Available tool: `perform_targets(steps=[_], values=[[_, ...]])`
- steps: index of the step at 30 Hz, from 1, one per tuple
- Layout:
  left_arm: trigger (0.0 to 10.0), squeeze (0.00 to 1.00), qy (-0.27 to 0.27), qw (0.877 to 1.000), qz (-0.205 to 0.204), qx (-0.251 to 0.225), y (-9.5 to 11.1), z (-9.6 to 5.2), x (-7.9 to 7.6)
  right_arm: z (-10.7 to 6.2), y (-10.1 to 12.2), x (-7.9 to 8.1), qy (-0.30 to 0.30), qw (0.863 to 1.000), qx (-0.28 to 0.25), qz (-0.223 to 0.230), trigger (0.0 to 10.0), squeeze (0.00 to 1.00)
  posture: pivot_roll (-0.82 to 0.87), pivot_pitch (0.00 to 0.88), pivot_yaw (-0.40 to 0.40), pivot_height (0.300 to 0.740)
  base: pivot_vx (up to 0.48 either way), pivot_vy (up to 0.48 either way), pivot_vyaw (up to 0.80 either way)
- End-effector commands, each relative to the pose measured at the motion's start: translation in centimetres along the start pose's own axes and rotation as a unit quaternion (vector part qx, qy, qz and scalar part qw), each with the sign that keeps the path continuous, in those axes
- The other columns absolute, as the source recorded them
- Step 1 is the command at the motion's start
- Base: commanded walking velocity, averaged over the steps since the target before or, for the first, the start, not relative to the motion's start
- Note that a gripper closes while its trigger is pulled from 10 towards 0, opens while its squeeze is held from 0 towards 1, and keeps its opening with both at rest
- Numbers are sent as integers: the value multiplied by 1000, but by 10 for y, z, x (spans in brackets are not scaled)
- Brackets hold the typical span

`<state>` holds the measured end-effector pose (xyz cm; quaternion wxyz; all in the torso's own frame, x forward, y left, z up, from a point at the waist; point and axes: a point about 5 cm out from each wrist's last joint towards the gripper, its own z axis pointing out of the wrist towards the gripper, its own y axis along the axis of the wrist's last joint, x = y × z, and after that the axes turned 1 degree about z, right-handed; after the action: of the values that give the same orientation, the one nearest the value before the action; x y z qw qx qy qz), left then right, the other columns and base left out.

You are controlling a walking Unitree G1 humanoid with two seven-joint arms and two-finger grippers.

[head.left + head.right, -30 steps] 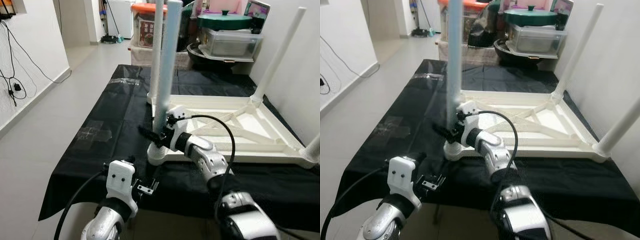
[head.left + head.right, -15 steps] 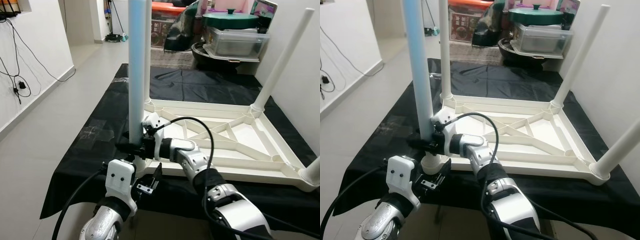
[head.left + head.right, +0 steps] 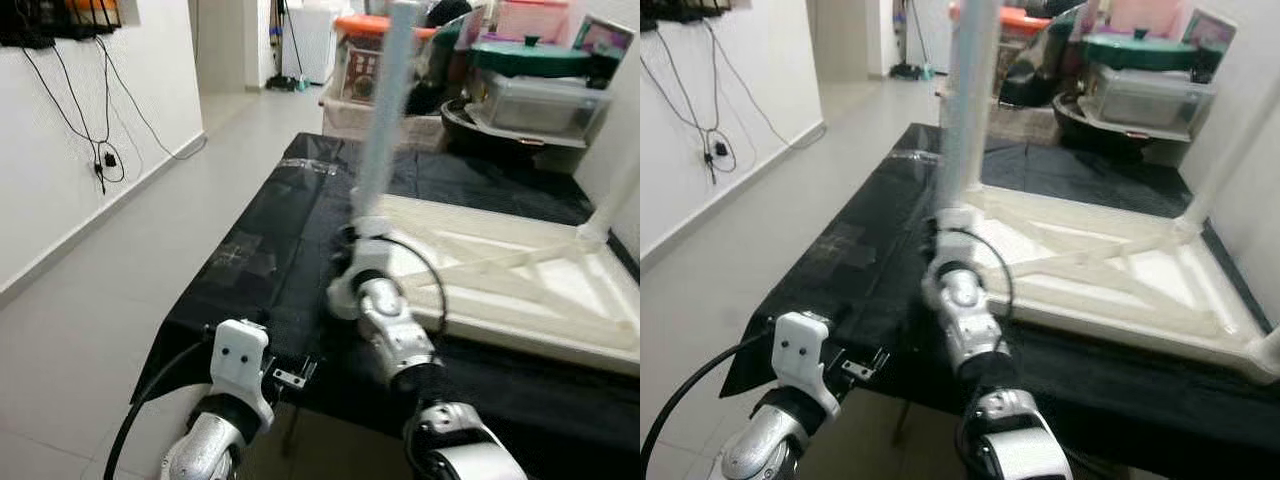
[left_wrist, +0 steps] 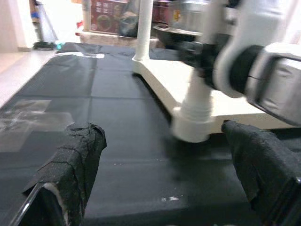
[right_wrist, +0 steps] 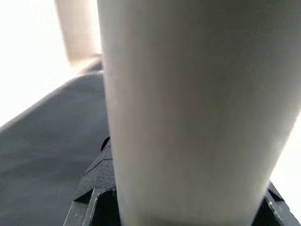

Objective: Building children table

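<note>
A white children's table point(image 3: 560, 290) lies upside down on a bench under black cloth point(image 3: 270, 230). Its near-left leg point(image 3: 385, 110) stands upright in its corner socket point(image 4: 193, 127). My right gripper point(image 3: 347, 243) is shut on that leg just above the socket, and the wrist hides the fingers from the head views. In the right wrist view the leg point(image 5: 188, 103) sits between the black fingers point(image 5: 91, 200). My left gripper point(image 4: 169, 181) hangs open at the bench's near edge, a short way before the socket, holding nothing. Two more legs point(image 3: 1230, 150) rise on the right.
Storage boxes, an orange-lidded bin point(image 3: 365, 50) and a green pot lid point(image 3: 530, 55) crowd the back. A white wall with hanging cables point(image 3: 100, 150) runs along the left, with bare floor point(image 3: 90, 310) between it and the bench. Clear tape patches point(image 3: 245, 255) lie on the cloth.
The whole view has swung, so the table now sits further right. My right forearm now points straight at the leg rather than across it, keeping its hold. The left gripper stays low and open.
</note>
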<state>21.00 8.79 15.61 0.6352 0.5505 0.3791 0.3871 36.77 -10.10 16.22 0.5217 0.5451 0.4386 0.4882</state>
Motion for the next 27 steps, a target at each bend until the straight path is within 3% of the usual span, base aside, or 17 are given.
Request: perform_targets(steps=[1, 3, 4, 5, 9, 10, 12, 14, 15, 16, 17, 18, 21, 22, 24, 26, 27], values=[[10000, 0, -3, 1000, 2, -2, -2, 2, -1, -18, -8, 24, -12, 1000, 4, 22, 0, 0, 137, 0, -98, 740, 0, 0, 0], [10000, 0, -4, 1000, 2, -2, -2, 2, -2, -22, -9, 27, -8, 1000, 8, 19, 0, 0, 133, 0, -98, 740, 0, 0, 0], [10000, 0, -4, 1000, 2, -1, -3, 2, -2, -25, -12, 35, 24, 999, 14, 22, 4980, 0, 131, 0, -97, 740, 0, 0, 0], [10000, 0, -5, 1000, 2, -1, -3, 2, -2, -29, -14, 43, 66, 997, 14, 30, 10000, 1000, 130, 0, -96, 740, 0, 0, 0], [10000, 0, -7, 1000, 2, 2, -5, 1, -3, -35, -13, 54, 149, 988, -4, 36, 10000, 1000, 130, 0, -93, 740, 0, 0, 0], [10000, 0, -8, 1000, 2, 2, -5, 1, -3, -33, -11, 52, 160, 986, -7, 43, 10000, 0, 131, 0, -93, 740, 0, 0, 0], [10000, 0, -8, 1000, 2, 2, -5, 1, -3, -31, -10, 50, 165, 985, -7, 48, 10000, 0, 131, 0, -93, 740, 0, 0, 0], [10000, 0, -8, 1000, 2, 2, -5, 2, -3, -26, -3, 50, 235, 969, -19, 72, 10000, 0, 128, 0, -89, 740, 0, 0, 0], [10000, 0, -8, 1000, 2, 2, -5, 2, -3, -23, 0, 52, 305, 950, -23, 67, 10000, 0, 121, 0, -85, 740, 0, 0, 0], [10000, 0, -8, 1000, 2, 2, -5, 2, -3, -23, 0, 52, 305, 950, -23, 67, 10000, 0, 121, 0, -85, 740, 0, 0, 0], [10000, 0, -10, 1000, 0, 2, -6, 2, -4, -20, -1, 53, 413, 909, 2, 61, 10000, 0, 123, 0, -88, 740, 0, 0, 0], [10000, 0, -10, 1000, 0, 2, -6, 2, -4, -20, -1, 53, 413, 909, 2, 61, 10000, 0, 123, 0, -88, 740, 0, 0, 0], [10000, 0, -14, 1000, -1, 0, -5, 3, -6, -18, -3, 51, 521, 852, 45, 43, 10000, 0, 132, 0, -94, 740, 0, 0, 0], [10000, 0, -14, 1000, -1, 0, -5, 3, -6, -18, -3, 51, 521, 852, 45, 43, 10000, 0, 132, 0, -94, 740, 0, 0, 0], [10000, 0, -14, 1000, -1, 1, -6, 2, -5, -19, -8, 60, 577, 811, 83, -47, 10000, 0, 132, 0, -97, 740, 0, 0, 0], [10000, 0, -16, 1000, 0, 3, -7, 2, -6, -26, -7, 71, 650, 749, 111, -65, 10000, 0, 145, 0, -108, 740, 0, 0, 0], [10000, 0, -17, 1000, 1, 3, -7, 2, -7, -28, -4, 74, 673, 729, 114, -57, 10000, 0, 149, 0, -111, 740, 0, 0, 0]])
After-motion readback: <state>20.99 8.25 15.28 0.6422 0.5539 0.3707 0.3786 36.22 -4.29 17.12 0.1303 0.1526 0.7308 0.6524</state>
